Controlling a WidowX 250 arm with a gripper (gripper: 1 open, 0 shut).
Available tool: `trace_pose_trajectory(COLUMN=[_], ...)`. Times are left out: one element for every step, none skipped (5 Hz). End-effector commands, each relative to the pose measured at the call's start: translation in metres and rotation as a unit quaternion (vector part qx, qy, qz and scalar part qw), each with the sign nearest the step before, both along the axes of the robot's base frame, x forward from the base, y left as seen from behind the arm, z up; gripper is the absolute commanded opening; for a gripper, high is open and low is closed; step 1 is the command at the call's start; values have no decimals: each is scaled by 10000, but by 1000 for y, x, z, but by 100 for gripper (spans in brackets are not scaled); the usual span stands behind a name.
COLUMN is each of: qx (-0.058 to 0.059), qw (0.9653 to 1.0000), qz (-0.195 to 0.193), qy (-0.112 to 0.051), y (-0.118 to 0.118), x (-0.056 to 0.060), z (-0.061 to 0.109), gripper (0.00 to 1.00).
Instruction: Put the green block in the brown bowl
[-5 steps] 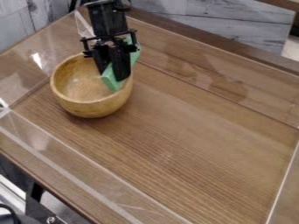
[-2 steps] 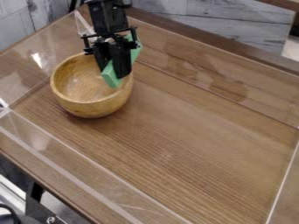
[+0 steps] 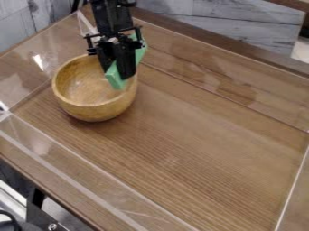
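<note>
The brown bowl (image 3: 90, 91) stands on the wooden table at the left, its golden inside bare. Just over its far right rim hangs the green block (image 3: 122, 72), tilted, held between the black fingers of my gripper (image 3: 117, 67), which is shut on it. The block's lower end dips a little inside the bowl's rim. The arm comes down from the top edge of the view and hides the block's middle.
The wooden table (image 3: 193, 135) has a low clear raised border around it. A white and grey wall runs along the back. Dark hardware (image 3: 18, 212) shows below the table's front left corner.
</note>
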State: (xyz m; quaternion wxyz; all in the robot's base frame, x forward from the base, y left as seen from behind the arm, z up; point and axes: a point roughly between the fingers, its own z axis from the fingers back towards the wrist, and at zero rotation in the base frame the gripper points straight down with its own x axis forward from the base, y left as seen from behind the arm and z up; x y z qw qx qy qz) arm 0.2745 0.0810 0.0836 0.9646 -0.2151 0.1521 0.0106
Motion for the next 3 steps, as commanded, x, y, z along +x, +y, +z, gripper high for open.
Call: trace_pose_trajectory(qx=[76,54,32], qw=[9995,9995,9995], qz=[6,-1,-9], qy=[-313,-311,-305], y=[6,7,7], x=[9,9,9], z=[15,15,15], gripper=[0,0,0])
